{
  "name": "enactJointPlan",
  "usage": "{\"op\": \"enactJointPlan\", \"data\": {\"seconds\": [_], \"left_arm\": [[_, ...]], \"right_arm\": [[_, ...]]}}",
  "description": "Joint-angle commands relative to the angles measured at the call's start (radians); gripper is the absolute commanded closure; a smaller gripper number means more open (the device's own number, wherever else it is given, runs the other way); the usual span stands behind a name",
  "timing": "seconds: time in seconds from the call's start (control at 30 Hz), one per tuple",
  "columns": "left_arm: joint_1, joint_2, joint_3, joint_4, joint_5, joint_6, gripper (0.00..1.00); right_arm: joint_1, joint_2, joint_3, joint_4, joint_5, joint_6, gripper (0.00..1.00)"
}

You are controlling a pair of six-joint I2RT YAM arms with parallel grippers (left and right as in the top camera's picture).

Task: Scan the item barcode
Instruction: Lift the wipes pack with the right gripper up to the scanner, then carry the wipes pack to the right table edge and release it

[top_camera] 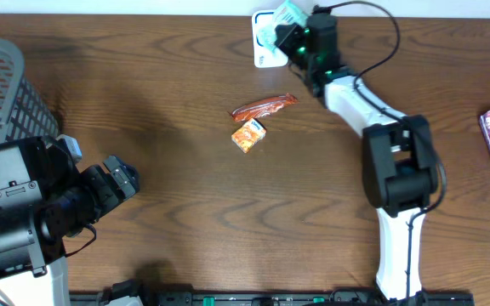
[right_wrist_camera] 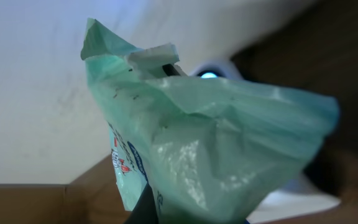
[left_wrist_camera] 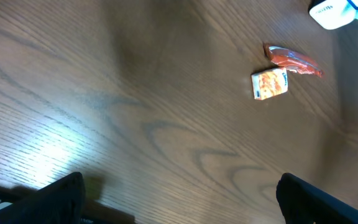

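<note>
I have the right gripper (top_camera: 299, 34) clamped on the green packet (top_camera: 291, 13), held close over the white scanner (top_camera: 264, 53) at the far edge of the table; the left gripper (top_camera: 126, 180) sits near left, jaws wide apart, empty; the film looks crumpled, so a creased or turned-away barcode may not read; a thin pinch could slip.

Overhead looks straight down on the whole table (top_camera: 168, 102). Left wrist skims low toward the orange packet (left_wrist_camera: 269, 84) — shared with overhead — while right wrist sits tight against a green pouch (right_wrist_camera: 216, 155).
</note>
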State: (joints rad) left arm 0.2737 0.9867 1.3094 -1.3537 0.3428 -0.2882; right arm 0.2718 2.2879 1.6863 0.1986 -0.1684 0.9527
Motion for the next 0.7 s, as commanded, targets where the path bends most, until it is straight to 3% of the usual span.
{"op": "enactJointPlan", "data": {"seconds": [0.0,0.33,0.5,0.67], "left_arm": [[0.0,-0.001,0.004,0.0,0.012,-0.002,0.02],[0.0,-0.001,0.004,0.0,0.012,-0.002,0.02],[0.0,-0.001,0.004,0.0,0.012,-0.002,0.02],[0.0,-0.001,0.004,0.0,0.012,-0.002,0.02]], "right_arm": [[-0.113,-0.134,0.016,-0.086,-0.02,-0.072,0.99],[-0.529,-0.353,0.016,-0.673,0.14,-0.273,0.99],[-0.724,-0.325,0.015,-0.763,-0.017,-0.465,0.99],[-0.81,-0.248,0.015,-0.752,-0.135,-0.539,0.99]]}}
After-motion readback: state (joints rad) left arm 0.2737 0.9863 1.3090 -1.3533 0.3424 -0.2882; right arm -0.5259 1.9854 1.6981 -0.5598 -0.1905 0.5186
